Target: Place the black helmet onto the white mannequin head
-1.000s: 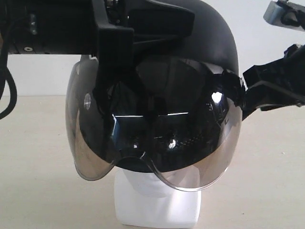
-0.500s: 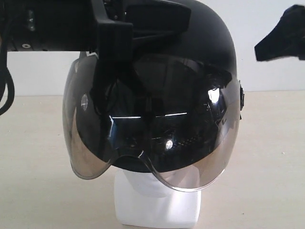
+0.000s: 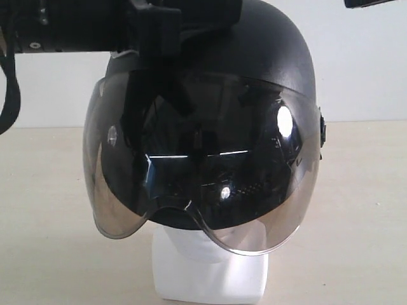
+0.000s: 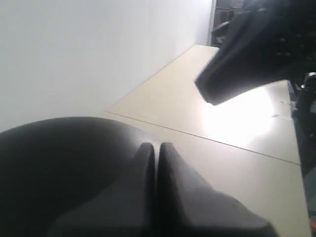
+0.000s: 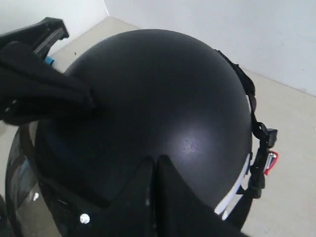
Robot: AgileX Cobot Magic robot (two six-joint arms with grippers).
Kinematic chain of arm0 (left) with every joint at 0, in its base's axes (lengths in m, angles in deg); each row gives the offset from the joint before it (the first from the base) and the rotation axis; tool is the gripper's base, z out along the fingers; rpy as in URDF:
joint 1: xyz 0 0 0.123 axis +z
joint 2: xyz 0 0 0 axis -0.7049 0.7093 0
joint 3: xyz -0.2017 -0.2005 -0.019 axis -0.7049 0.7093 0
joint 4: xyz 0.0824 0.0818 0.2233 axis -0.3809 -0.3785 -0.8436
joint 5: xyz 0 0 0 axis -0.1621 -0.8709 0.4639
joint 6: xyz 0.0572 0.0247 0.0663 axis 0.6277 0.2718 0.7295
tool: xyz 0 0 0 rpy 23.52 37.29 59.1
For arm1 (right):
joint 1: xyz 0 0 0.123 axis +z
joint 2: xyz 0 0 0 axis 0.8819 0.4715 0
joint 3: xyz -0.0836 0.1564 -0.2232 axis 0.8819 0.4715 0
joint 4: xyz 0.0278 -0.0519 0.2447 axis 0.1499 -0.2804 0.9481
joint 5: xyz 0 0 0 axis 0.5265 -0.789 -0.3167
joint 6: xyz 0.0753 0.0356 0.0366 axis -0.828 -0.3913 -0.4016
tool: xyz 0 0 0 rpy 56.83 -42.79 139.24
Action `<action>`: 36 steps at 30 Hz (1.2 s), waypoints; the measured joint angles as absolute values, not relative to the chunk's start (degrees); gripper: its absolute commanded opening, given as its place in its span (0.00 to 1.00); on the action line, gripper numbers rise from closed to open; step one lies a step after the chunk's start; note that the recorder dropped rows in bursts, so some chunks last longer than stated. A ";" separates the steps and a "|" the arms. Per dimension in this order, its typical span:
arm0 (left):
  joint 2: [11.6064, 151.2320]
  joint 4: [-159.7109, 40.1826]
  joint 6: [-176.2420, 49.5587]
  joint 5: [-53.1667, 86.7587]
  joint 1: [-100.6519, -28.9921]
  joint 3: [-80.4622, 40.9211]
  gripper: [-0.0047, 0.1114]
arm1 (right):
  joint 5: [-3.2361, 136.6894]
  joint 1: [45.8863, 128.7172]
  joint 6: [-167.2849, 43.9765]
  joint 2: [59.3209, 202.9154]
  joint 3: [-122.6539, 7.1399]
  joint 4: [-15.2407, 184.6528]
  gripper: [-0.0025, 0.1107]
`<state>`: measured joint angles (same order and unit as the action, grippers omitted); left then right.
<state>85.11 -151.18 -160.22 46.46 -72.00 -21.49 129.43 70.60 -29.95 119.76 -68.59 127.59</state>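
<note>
Overhead, left gripper [image 4: 156, 146], jaws together, empty

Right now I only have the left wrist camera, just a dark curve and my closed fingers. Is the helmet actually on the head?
Observer: Yes. In the exterior view the black helmet sits over the white mannequin head. Only the chin and neck show below the visor.
Operator: Is the head upright?
Observer: Yes, its base stands flat on the table.
Operator: And the right gripper?
Observer: The right gripper is shut and empty in its wrist view, looking down on the helmet's crown.
</note>
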 measured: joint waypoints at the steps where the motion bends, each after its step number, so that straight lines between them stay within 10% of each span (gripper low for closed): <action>1: 85.11 -151.50 -160.22 45.81 -71.48 -21.95 0.08 | 129.70 70.60 -29.34 119.86 -68.59 128.60 0.02; 36: 93.41 -156.58 -165.82 53.85 -63.14 -30.92 0.08 | 116.40 102.06 -42.62 130.82 -69.90 114.23 0.02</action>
<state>93.41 -156.58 -165.82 53.85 -63.14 -30.92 116.40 102.06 -42.62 130.82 -69.90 114.23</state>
